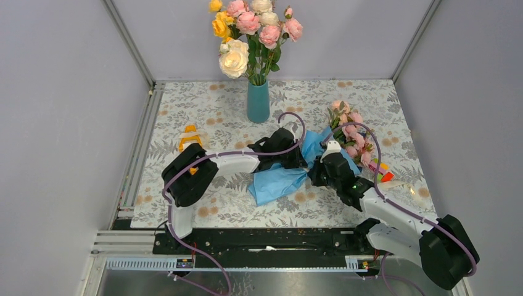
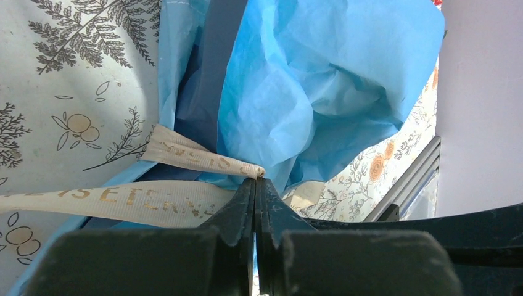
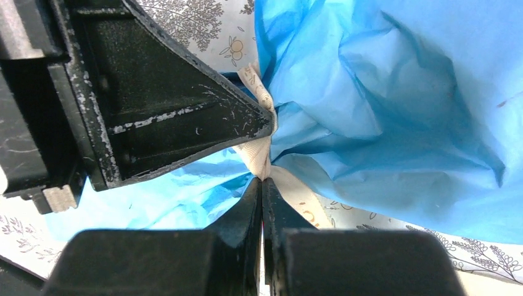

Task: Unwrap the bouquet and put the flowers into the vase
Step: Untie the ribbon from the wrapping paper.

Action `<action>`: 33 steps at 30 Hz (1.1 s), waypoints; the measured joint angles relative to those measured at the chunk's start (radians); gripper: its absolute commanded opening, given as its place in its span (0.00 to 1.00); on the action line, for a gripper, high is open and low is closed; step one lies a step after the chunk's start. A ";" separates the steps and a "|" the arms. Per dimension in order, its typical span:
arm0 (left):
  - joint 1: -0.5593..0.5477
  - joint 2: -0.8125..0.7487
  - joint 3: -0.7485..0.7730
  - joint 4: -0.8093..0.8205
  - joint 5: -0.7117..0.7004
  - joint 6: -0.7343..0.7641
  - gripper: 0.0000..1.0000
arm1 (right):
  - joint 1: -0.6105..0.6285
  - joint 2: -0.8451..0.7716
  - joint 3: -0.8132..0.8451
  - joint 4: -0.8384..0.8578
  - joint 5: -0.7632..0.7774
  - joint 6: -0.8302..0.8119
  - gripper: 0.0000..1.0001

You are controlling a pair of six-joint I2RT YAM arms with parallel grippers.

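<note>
bouquet (image 1: pixel 321 154) is lying at about four o'clock from the vase (image 1: pixel 258 102), while the left gripper (image 2: pixel 255 185) and right gripper (image 3: pixel 262 185) are each pinching its cream ribbon (image 2: pixel 197 159) tight, seemingly to pull the tie loose.

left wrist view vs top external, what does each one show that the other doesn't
Only the left wrist view: a cream ribbon with gold lettering tied round the blue paper, and the left gripper shut on its end. Only the top external view: the teal vase holding a big yellow, cream and pink bunch, the bouquet's pink flowers, and the right gripper at the wrap. Both: the blue paper and the patterned table cover.
</note>
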 measured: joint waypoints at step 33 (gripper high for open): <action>0.026 -0.052 -0.033 0.039 0.069 0.043 0.00 | 0.005 -0.282 -0.019 -0.265 -0.086 0.055 0.51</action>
